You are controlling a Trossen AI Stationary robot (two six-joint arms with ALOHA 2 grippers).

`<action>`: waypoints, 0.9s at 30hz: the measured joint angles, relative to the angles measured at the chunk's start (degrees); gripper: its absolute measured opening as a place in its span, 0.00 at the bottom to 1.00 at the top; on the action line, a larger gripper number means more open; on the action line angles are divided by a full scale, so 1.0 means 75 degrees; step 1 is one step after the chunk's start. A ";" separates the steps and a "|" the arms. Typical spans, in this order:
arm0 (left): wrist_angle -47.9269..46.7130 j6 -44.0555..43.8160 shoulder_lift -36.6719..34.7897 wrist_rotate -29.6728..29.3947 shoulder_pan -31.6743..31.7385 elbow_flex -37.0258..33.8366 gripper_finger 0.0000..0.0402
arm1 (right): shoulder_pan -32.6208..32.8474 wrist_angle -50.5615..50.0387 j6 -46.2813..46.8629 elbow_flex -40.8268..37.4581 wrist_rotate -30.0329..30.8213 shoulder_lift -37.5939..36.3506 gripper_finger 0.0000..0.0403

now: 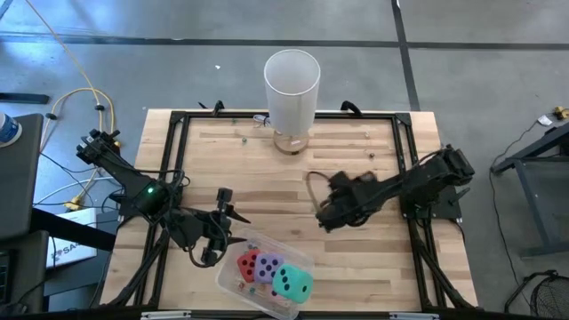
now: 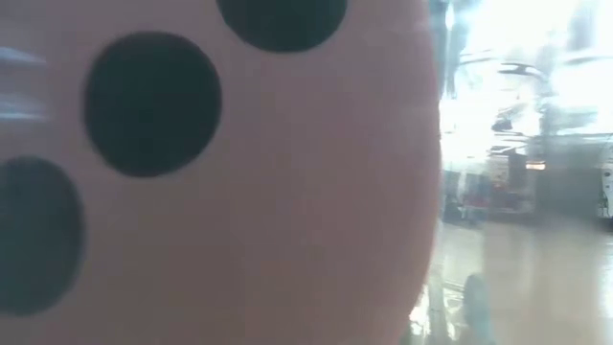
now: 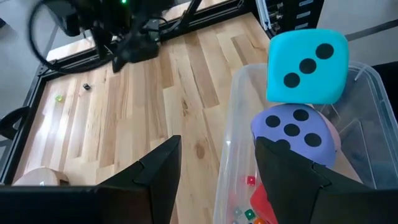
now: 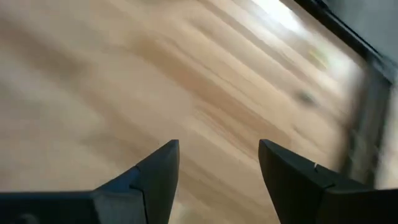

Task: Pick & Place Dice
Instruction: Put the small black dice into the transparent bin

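A: Eyes on the clear plastic bin [image 1: 233,277] at the near edge of the counter [image 1: 267,160]. Three dice sit in it: the red die [image 1: 248,263] on the side nearest the left arm, the purple die [image 1: 268,269] next to it, and the teal-green die [image 1: 292,284] riding highest, leaning on the purple one.

B: And the pink die [image 2: 239,192]? It fills most of the low camera's view, pips and all, so it's probably in that bin too, but I can't tell for sure.

A: The left hand [image 1: 216,233] hovers just beside the bin, on the red die's side. Its fingers stand apart with nothing between them, one finger [image 3: 292,168] over the bin's wall close to the purple die.

B: The right hand [image 1: 331,216] is well away from the bin, out over the bare middle of the counter. Fingers apart there as well, only wood planks showing between them.

A: Beyond it all, a tall white cup [image 1: 292,89] stands at the far edge, well apart from the bin.

B: Tiny coloured beads [image 3: 249,214] lie on the bin floor beneath the purple die.
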 joint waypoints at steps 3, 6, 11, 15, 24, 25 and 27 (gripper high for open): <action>-0.0036 -0.0019 0.0001 0.0000 0.0000 0.0000 0.49 | -0.0051 -0.0634 0.1807 -0.0832 -0.0041 0.0004 0.52; -0.0053 -0.0079 0.0003 0.0003 0.0003 0.0000 0.49 | -0.0179 -0.0329 0.2429 -0.1783 -0.0104 0.0006 0.52; -0.0053 -0.0076 0.0003 0.0003 0.0003 0.0000 0.49 | -0.0672 0.1215 0.2610 -0.3222 0.0011 0.0009 0.52; -0.0053 -0.0081 0.0003 0.0003 0.0003 0.0000 0.49 | -0.1015 0.2351 0.2619 -0.4179 0.0096 0.0009 0.52; -0.0053 -0.0131 0.0003 0.0003 0.0003 0.0000 0.49 | -0.1829 0.3908 0.3546 -0.5793 0.0883 0.0009 0.52; -0.0053 -0.0131 0.0003 0.0003 0.0003 0.0000 0.49 | -0.1936 0.4103 0.3548 -0.5930 0.0969 0.0009 0.52; -0.0053 -0.0120 0.0003 0.0003 0.0009 0.0000 0.49 | -0.2175 0.4443 0.3476 -0.6169 0.1047 0.0009 0.52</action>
